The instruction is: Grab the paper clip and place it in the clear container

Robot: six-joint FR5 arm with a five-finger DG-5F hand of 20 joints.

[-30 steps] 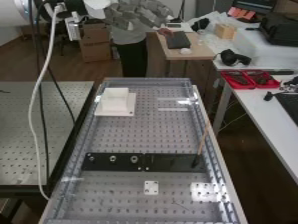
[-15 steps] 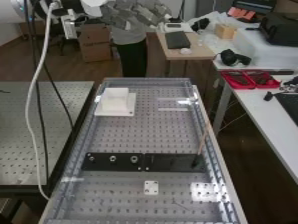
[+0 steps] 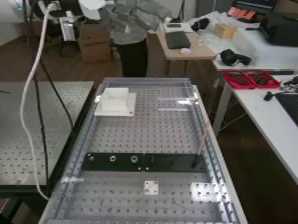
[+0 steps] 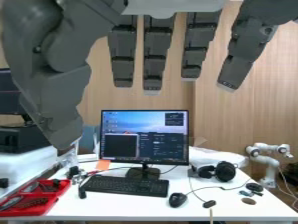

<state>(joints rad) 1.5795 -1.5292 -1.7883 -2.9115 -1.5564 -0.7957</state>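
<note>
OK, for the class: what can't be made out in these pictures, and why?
- Thin line near the small white plate, high view: too small to tell wire from scratch.
- Arm, high view: cut off by the top and left edges.
- Hand, wrist view: upper part cut off by the top edge.
- Red tray, wrist view: left part cut off by the left edge.

The high view looks down at a slant from above the tabletop's (image 3: 130, 135) near end, along it to the far edge and the floor beyond. The wrist view looks from close to the hand (image 3: 125, 19), roughly level, over a white tabletop (image 3: 256, 106) to a monitor (image 4: 163, 117) and wooden wall (image 4: 276, 100). Both share part of that white tabletop, with its red tray (image 3: 229, 79) and keyboard (image 3: 290, 105).
</note>
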